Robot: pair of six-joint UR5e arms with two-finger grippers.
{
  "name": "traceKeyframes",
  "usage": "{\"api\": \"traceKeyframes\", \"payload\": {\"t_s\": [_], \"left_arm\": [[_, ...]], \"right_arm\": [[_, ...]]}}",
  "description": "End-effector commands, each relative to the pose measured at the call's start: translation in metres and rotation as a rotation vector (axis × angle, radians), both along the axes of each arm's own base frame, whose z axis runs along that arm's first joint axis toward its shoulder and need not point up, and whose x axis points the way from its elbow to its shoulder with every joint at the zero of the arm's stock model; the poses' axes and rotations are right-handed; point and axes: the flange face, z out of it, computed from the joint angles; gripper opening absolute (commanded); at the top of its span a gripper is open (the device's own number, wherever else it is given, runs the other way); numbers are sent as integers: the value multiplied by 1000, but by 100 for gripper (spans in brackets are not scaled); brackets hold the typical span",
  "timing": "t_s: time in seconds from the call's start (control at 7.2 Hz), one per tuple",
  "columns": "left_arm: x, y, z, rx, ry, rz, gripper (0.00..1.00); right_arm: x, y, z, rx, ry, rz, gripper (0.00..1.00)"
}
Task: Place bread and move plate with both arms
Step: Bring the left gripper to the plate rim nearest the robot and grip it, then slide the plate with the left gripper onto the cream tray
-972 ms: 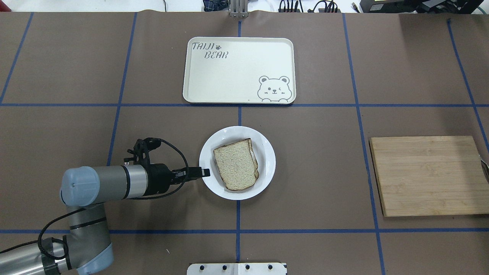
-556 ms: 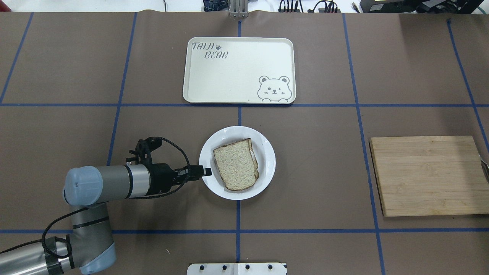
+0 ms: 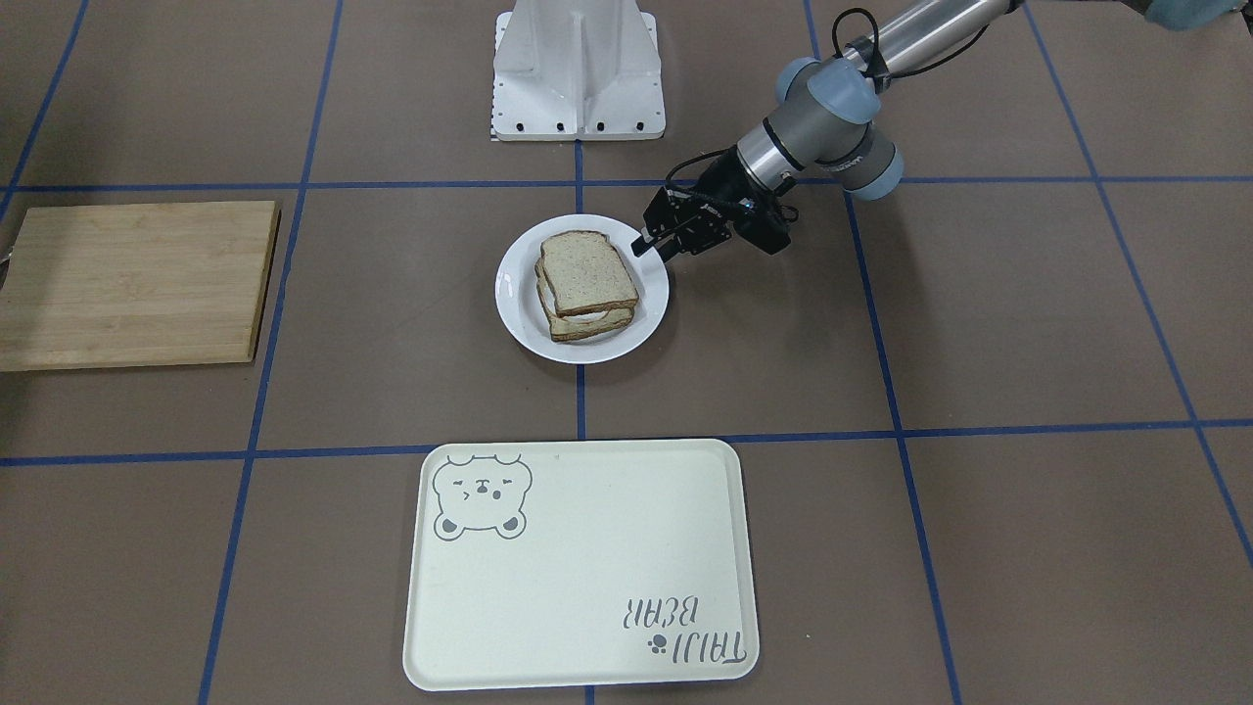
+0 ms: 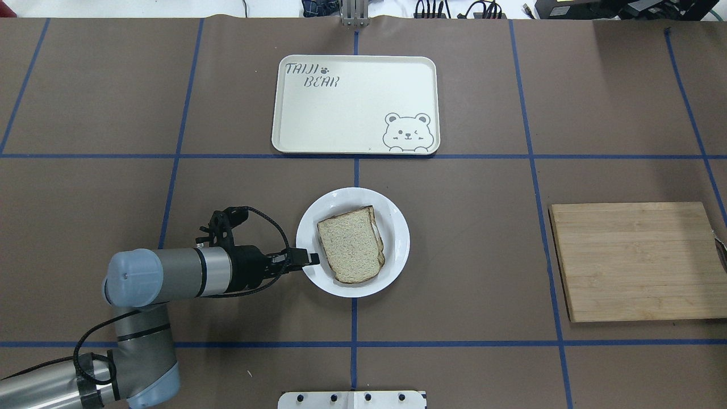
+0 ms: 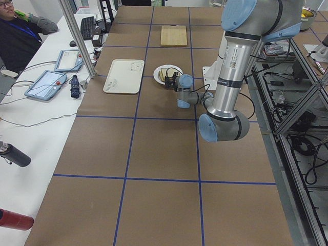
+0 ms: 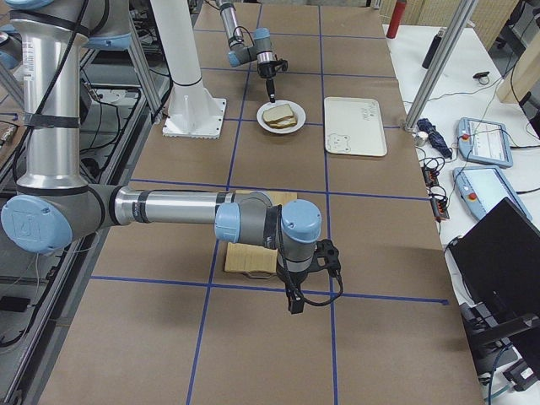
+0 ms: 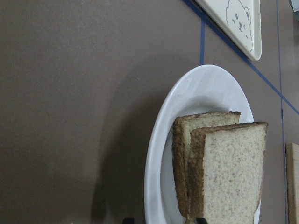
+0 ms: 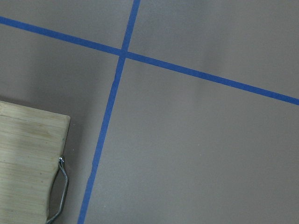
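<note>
In the left wrist view only two dark fingertips of the left gripper peek over the bottom edge. That edge also cuts the plate ahead of them, and farther ahead the tray is clipped at the corner. Just beyond the gripper, the bread hides most of a lower slice. The right gripper is out of this view. Beside the plate the cutting board runs off the frame.
</note>
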Motion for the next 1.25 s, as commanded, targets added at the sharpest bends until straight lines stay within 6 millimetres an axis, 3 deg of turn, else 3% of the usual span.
{"api": "traceKeyframes", "payload": {"t_s": [0.0,0.42,0.69,1.11], "left_arm": [[10,-2,-9,-30,20,3,32],[10,-2,-10,-31,23,3,10],[10,-2,-17,-47,40,4,1],[7,-1,-23,-102,94,11,0]], "right_arm": [[0,0,0,0,0,0,100],[0,0,0,-1,0,1,100],[0,0,0,-2,0,2,100],[0,0,0,-4,1,5,100]]}}
